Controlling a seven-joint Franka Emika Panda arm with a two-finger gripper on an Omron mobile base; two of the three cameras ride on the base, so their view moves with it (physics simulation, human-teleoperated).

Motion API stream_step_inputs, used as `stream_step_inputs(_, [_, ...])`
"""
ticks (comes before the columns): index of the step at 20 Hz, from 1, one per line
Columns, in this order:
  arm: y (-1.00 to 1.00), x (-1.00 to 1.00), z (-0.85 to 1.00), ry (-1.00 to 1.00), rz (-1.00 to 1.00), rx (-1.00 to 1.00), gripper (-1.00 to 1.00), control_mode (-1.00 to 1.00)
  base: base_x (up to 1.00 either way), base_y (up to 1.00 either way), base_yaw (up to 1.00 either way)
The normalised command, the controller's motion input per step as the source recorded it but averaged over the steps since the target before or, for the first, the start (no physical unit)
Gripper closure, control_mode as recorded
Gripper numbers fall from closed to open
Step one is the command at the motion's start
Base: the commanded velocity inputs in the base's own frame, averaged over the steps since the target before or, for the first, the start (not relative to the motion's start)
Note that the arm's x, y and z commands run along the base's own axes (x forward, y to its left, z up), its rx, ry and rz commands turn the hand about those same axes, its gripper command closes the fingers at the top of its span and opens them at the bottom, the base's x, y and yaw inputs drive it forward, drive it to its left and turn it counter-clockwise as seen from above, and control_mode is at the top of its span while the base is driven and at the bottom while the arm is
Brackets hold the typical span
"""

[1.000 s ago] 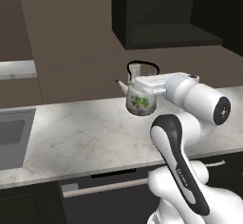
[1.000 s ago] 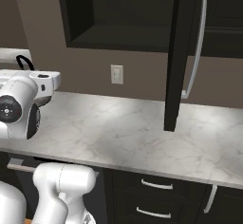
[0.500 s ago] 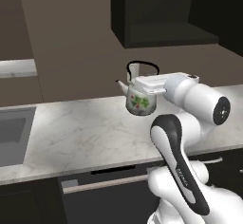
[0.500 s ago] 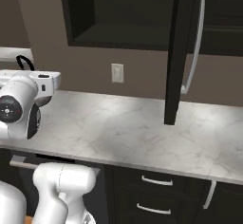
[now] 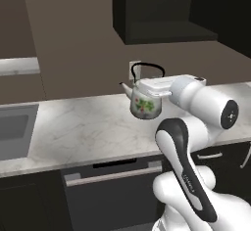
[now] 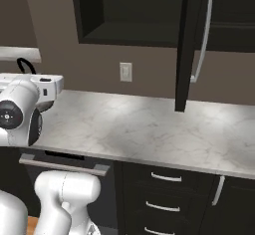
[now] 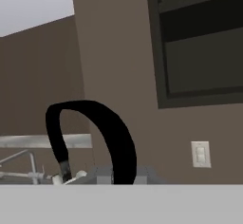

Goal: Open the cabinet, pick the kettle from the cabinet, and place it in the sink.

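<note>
Left base view: set behind the arm on its left side, facing forward and down across the marble counter (image 5: 93, 127), with the sink (image 5: 17, 129) at its left edge. Right base view: set behind on the right, facing the same counter (image 6: 149, 124) and the open cabinet (image 6: 134, 15) above. Both share the counter, back wall and wall socket (image 6: 126, 71). Hand view: very near the kettle handle (image 7: 102, 133), looking level toward the wall, cabinet (image 7: 199, 42) and socket (image 7: 200, 154).
</note>
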Motion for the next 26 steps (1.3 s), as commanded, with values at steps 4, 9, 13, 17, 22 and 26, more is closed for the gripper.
stream_step_inputs(4, [0.0, 0.0, 0.0, 0.0, 0.0, 0.0, 1.0, 1.0, -0.12, 0.56, -0.11])
stream_step_inputs(9, [0.0, 0.0, 0.0, 0.0, 0.0, 0.0, 1.0, 1.0, -0.1, 0.6, -0.07])
stream_step_inputs(13, [0.0, 0.0, 0.0, 0.0, 0.0, 0.0, 1.0, 1.0, -0.12, 0.63, -0.02])
stream_step_inputs(17, [0.0, 0.0, 0.0, 0.0, 0.0, 0.0, 1.0, 1.0, -0.16, 0.63, 0.0])
stream_step_inputs(22, [0.0, 0.0, 0.0, 0.0, 0.0, 0.0, 1.0, 1.0, -0.16, 0.63, 0.0])
stream_step_inputs(26, [0.0, 0.0, 0.0, 0.0, 0.0, 0.0, 1.0, 1.0, -0.15, 0.63, 0.0])
